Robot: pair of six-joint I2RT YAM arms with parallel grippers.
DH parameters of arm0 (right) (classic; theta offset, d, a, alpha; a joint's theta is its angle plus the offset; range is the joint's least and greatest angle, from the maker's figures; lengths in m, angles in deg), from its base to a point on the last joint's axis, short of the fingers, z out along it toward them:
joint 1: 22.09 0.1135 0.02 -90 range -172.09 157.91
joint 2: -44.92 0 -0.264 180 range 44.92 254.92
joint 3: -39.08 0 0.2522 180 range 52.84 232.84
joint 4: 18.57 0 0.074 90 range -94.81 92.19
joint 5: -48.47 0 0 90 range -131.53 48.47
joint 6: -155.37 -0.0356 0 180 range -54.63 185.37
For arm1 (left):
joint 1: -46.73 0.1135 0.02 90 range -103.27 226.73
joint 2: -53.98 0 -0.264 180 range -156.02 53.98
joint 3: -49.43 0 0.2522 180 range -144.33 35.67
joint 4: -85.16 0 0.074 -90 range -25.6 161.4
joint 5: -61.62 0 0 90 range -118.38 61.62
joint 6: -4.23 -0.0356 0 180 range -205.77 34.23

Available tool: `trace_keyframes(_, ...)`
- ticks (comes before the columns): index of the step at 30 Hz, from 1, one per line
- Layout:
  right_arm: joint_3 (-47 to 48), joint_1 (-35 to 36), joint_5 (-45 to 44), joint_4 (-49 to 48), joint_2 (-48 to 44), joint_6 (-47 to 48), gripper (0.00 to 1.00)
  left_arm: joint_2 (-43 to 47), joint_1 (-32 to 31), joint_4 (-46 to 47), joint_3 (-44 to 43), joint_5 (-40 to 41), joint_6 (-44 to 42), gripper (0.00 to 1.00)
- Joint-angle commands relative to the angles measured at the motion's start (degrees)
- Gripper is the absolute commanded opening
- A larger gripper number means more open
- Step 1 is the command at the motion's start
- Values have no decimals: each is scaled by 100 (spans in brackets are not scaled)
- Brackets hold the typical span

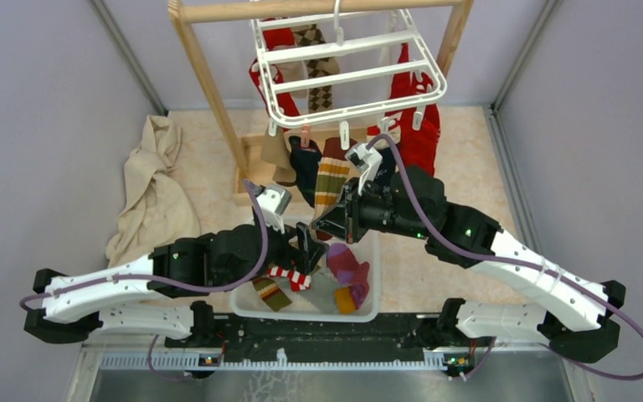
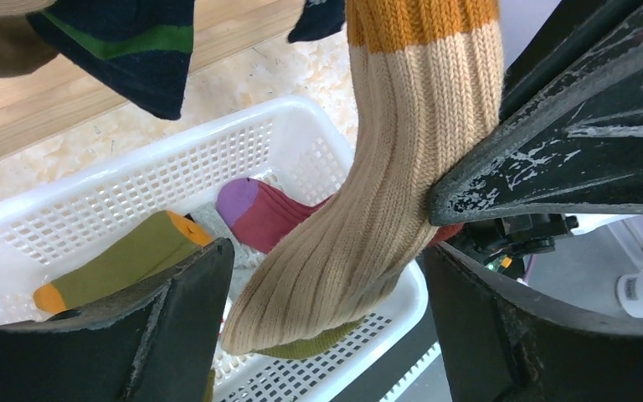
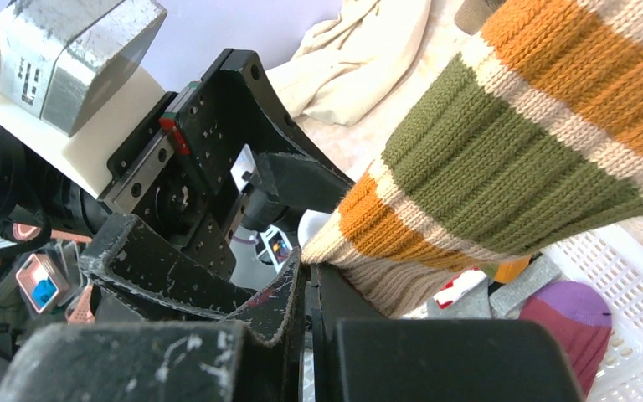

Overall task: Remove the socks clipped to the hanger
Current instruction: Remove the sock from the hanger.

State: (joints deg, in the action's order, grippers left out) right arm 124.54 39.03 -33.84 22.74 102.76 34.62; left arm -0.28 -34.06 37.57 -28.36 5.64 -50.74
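Note:
The white hanger (image 1: pixel 347 71) hangs from the wooden frame with several socks clipped below it: red (image 1: pixel 419 126), argyle brown (image 1: pixel 318 84), tan (image 1: pixel 276 155), navy (image 1: pixel 306 167). An orange, green and tan striped sock (image 1: pixel 331 180) hangs at the front. My right gripper (image 1: pixel 328 219) is shut on this sock's lower edge, which shows in the right wrist view (image 3: pixel 502 142) at the fingertips (image 3: pixel 311 268). My left gripper (image 1: pixel 311 244) is open below it. In the left wrist view the sock's tan part (image 2: pixel 343 251) hangs between the open jaws (image 2: pixel 326 322), touching neither.
A white mesh basket (image 1: pixel 243 303) stands under the grippers, holding magenta (image 1: pixel 347 264), red-white striped (image 1: pixel 289 276) and olive-orange (image 1: pixel 272 293) socks. A beige cloth (image 1: pixel 155 193) lies at the left. The wooden frame's post (image 1: pixel 209 84) stands behind. Grey walls close both sides.

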Motion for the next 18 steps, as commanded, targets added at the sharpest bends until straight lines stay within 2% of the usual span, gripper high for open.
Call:
trace_keyframes(1, 345, 68, 98, -194, -116, -49, 0, -39, -7, 281, 59, -90, -161, 81)
trace_keyframes(6, 291, 66, 106, -188, -154, -82, 0, -57, -7, 417, 112, -104, -199, 33)
trace_keyframes(10, 199, 64, 82, -180, -168, -106, 0, -72, -7, 438, 107, -149, -201, 13)
trace_keyframes(12, 150, 66, 40, -163, -173, -121, 0, -52, -7, 434, 135, -121, -171, 11)
trace_keyframes(13, 144, 66, 11, -136, -169, -117, 5, -42, -7, 419, 147, -93, -145, 11)
trace_keyframes(15, 166, 66, -50, -41, -161, -112, 23, -5, -7, 341, 160, 5, -26, 11)
trace_keyframes(18, 271, 66, -451, 249, -248, -24, 38, 73, -7, 265, 217, 131, 106, 11)
